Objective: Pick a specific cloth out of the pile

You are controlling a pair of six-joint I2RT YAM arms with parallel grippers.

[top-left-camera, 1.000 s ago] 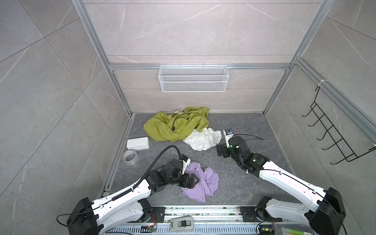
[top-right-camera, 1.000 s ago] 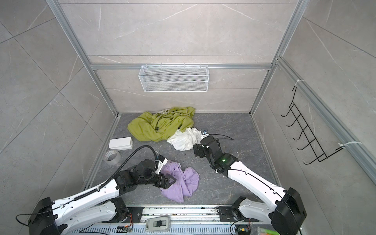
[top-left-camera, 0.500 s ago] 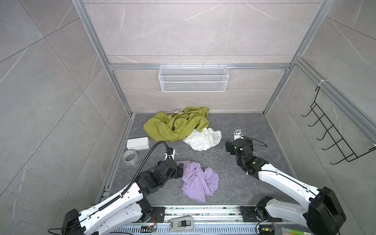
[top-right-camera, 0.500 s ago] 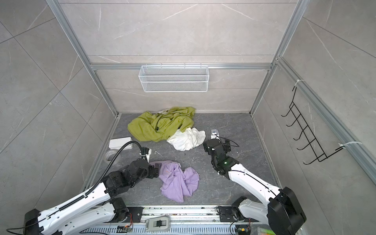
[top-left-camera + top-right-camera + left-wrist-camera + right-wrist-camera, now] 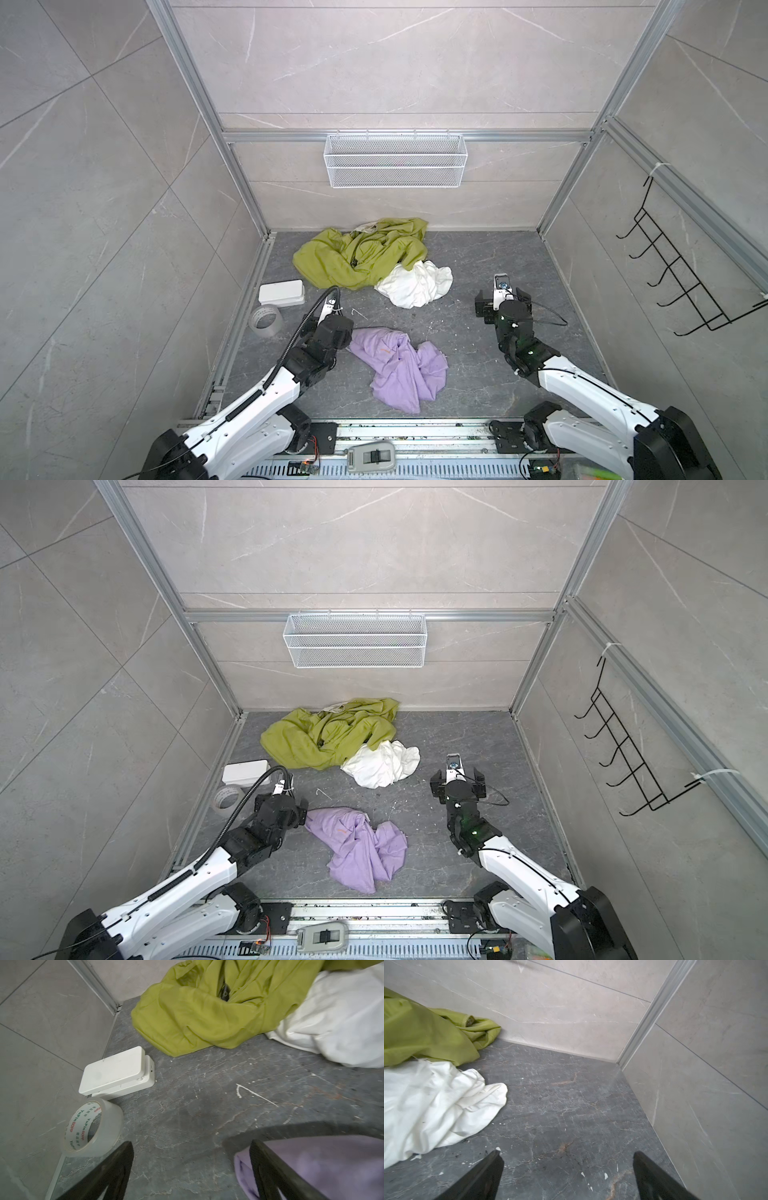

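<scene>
Left gripper (image 5: 190, 1142) and right gripper (image 5: 566, 1153) gaped empty, so I judged a straight lift beside the cloth (image 5: 399, 365) would avoid snagging.

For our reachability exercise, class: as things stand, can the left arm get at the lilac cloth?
Probably yes. The lilac cloth lies uncovered, apart from the olive garment and white garment; the left pincer stands open at its edge.

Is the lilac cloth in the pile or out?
Out. The crumpled lilac fabric cloth lies on the floor, apart from the olive-green garment and white garment.
</scene>
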